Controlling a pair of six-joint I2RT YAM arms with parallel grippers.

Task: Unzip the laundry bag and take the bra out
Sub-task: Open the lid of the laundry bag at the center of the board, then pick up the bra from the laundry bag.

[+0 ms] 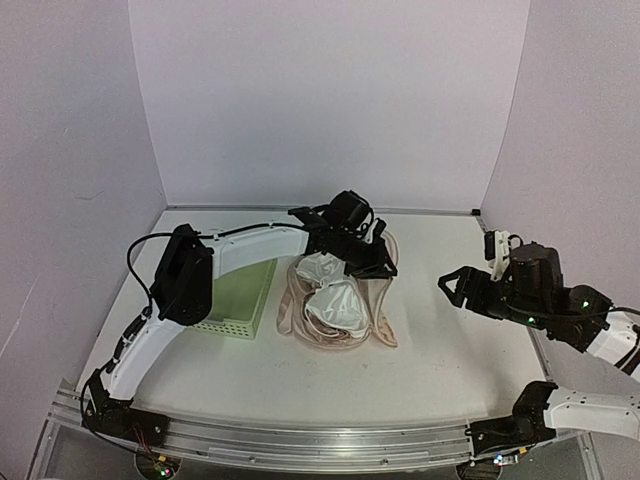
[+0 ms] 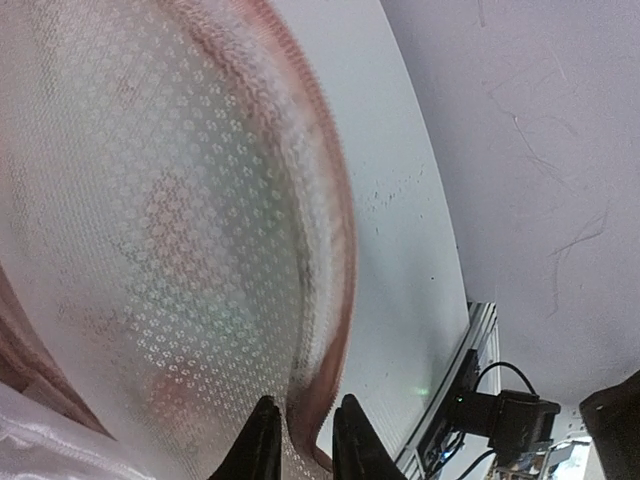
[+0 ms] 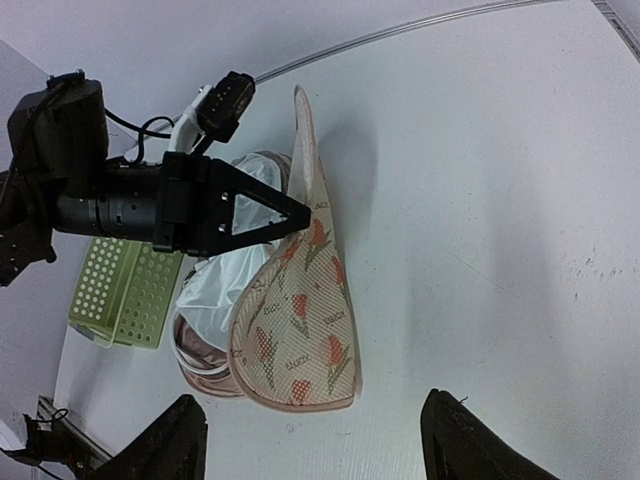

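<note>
The laundry bag (image 1: 382,312) lies unzipped in the middle of the table, its printed lid (image 3: 298,330) lifted on edge. A white bra (image 1: 335,302) lies in the open lower half and also shows in the right wrist view (image 3: 222,280). My left gripper (image 1: 384,266) is opening around the lid's pale pink edge (image 2: 322,400), letting it go; its tip shows in the right wrist view (image 3: 292,216). My right gripper (image 1: 452,289) is open and empty, hovering to the right of the bag, clear of it; in its own view the gripper (image 3: 315,450) looks down at the lid.
A light green lattice basket (image 1: 236,296) stands just left of the bag, under my left arm, and shows in the right wrist view (image 3: 118,292). Pale walls close the table at the back and sides. A metal rail (image 1: 300,445) runs along the near edge.
</note>
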